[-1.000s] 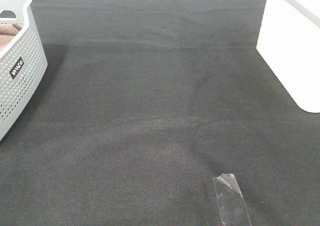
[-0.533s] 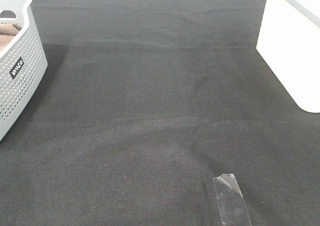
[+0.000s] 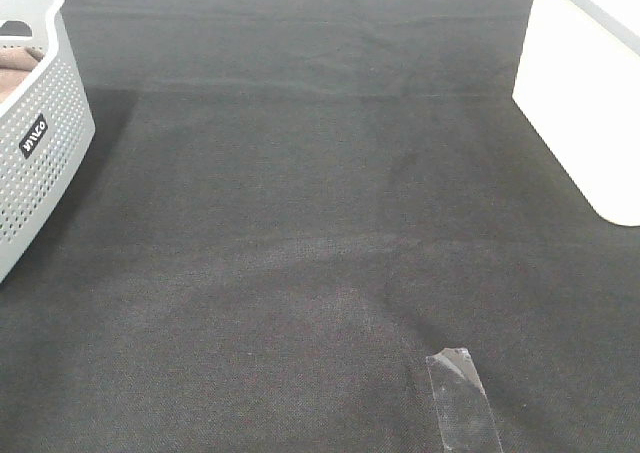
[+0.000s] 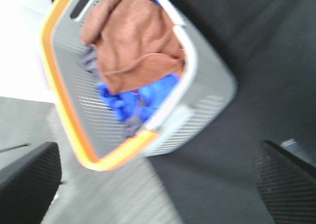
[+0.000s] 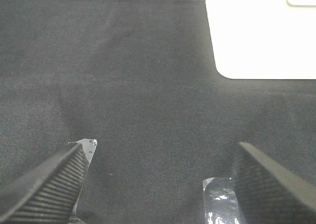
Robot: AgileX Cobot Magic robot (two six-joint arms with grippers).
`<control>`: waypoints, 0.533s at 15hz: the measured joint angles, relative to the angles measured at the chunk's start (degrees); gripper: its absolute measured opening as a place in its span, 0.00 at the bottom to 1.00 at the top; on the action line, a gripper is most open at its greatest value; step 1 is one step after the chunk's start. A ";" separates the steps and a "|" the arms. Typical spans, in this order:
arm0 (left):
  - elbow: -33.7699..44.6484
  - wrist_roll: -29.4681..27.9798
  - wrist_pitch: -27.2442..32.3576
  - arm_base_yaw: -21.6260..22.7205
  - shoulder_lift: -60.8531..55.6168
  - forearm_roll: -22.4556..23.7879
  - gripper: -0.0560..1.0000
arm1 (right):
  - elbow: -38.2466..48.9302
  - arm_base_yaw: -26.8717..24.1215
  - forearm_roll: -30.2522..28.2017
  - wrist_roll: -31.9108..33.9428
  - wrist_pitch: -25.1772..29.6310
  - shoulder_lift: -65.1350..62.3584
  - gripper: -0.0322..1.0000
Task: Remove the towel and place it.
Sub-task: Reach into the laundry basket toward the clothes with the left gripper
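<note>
The brown towel [image 4: 133,41] lies crumpled on top of other cloths in a grey perforated laundry basket [image 4: 207,85] with an orange rim. In the exterior high view only a sliver of the towel [image 3: 12,71] shows inside the basket [image 3: 40,143] at the left edge. My left gripper [image 4: 158,184] is open and empty, apart from the basket and short of its near end. My right gripper [image 5: 158,184] is open and empty, high over the black cloth. Neither gripper shows in the exterior high view.
A blue cloth [image 4: 143,98] and a grey one lie under the towel. A black cloth [image 3: 320,223] covers the table. A white surface [image 3: 580,103] borders it at the right. A strip of clear tape [image 3: 462,398] is stuck near the front.
</note>
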 joint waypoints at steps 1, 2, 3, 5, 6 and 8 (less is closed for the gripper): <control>-4.24 2.41 0.00 0.00 6.59 2.98 0.99 | 0.00 0.00 0.00 0.00 0.00 0.00 0.76; -7.91 3.72 -0.11 0.00 12.09 7.56 0.99 | 0.00 0.00 0.00 0.00 0.00 0.00 0.76; -11.40 4.87 -0.23 0.00 18.11 12.49 0.99 | 0.00 0.00 0.00 0.00 0.00 0.00 0.76; -15.36 6.76 -0.34 0.00 28.13 19.42 0.99 | 0.00 0.00 0.00 0.00 0.00 0.00 0.76; -16.16 8.14 -1.26 0.46 32.20 21.49 0.99 | 0.00 0.00 0.00 0.00 0.00 0.00 0.76; -17.07 10.31 -6.82 3.09 40.57 22.06 0.99 | 0.00 0.00 0.00 0.00 0.00 0.00 0.76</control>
